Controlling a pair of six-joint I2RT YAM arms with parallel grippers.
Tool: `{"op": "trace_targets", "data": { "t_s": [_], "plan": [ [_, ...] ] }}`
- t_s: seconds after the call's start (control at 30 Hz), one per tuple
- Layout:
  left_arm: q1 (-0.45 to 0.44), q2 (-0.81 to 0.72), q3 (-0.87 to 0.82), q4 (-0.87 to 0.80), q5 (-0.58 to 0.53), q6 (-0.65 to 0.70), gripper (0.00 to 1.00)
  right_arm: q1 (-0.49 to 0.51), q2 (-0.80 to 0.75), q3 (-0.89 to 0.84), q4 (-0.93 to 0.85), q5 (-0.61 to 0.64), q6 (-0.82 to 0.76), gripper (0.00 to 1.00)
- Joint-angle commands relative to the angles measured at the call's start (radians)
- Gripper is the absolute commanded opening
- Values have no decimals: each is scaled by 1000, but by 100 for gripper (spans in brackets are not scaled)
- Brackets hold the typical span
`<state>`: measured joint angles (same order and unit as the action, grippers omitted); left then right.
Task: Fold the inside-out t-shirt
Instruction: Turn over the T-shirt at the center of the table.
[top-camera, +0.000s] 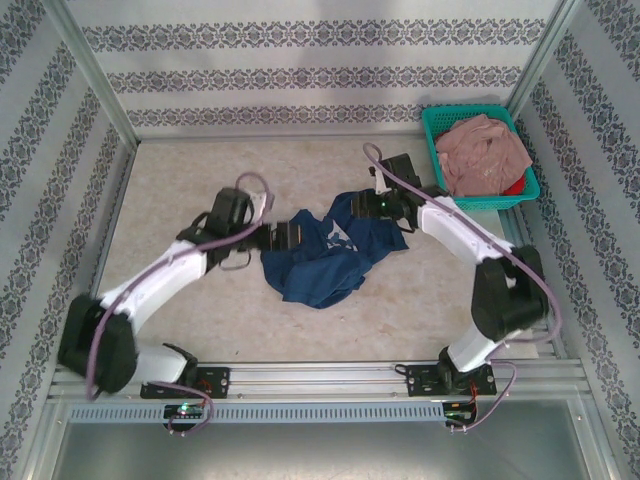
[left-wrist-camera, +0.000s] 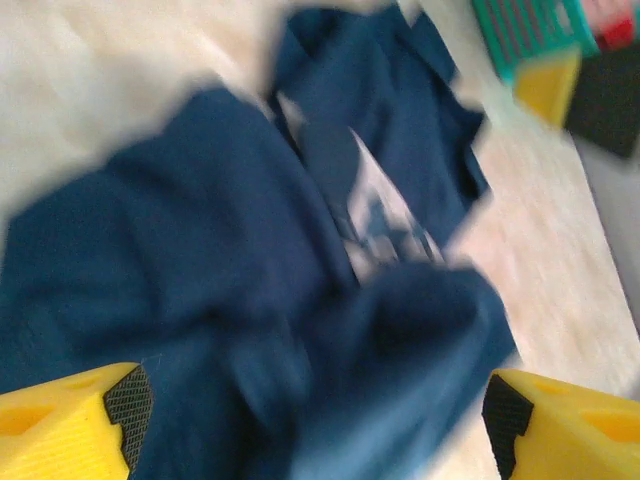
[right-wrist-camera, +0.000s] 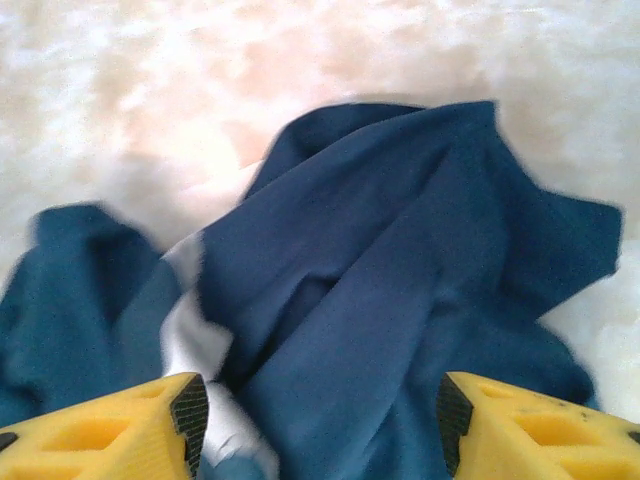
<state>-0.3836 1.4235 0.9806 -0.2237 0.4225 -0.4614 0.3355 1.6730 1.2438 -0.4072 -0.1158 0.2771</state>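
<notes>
The inside-out t-shirt is dark navy and lies crumpled in the middle of the table, with a pale patch showing near its top. My left gripper is at the shirt's left edge. In the left wrist view its yellow fingers stand wide apart over blurred navy cloth, gripping nothing. My right gripper is at the shirt's upper right. Its fingers stand apart above the folds, with the cloth lying loose between them.
A teal basket at the back right corner holds a dusty pink garment over something red. Patterned walls close in the table on three sides. Bare beige tabletop lies to the back left and in front of the shirt.
</notes>
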Motion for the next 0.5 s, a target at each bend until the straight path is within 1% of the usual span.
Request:
{"op": "trace_targets", "data": {
  "t_s": [0.0, 0.03, 0.07, 0.13, 0.2, 0.23, 0.3, 0.37, 0.4, 0.43, 0.47],
  "plan": [
    [24, 226, 170, -13, -96, 13, 87, -9, 95, 62, 32, 35, -23, 69],
    [25, 301, 234, -39, -92, 22, 87, -7, 129, 80, 37, 32, -24, 71],
    [25, 368, 290, -56, -63, 26, 87, -7, 164, 97, 36, 37, -23, 71],
    [22, 473, 377, -92, -48, 26, 84, -7, 232, 135, 25, 41, -20, 70],
    [21, 561, 444, -106, 2, 26, 74, -9, 284, 166, 21, 33, -19, 62],
    [21, 605, 488, -137, 12, 31, 67, -10, 301, 175, 30, 39, -21, 56],
    [24, 667, 561, -183, 15, 39, 46, -20, 318, 204, 22, 50, -32, 35],
    [37, 701, 625, -202, 53, 41, 19, -42, 301, 236, 11, 60, -52, 14],
    [46, 705, 652, -210, 82, 42, 9, -57, 276, 244, 16, 57, -60, 2],
    [58, 699, 670, -211, 101, 37, 0, -70, 246, 249, 22, 50, -67, 0],
    [76, 672, 670, -190, 124, 31, 0, -84, 202, 246, 42, 35, -75, 0]
  ]
}}
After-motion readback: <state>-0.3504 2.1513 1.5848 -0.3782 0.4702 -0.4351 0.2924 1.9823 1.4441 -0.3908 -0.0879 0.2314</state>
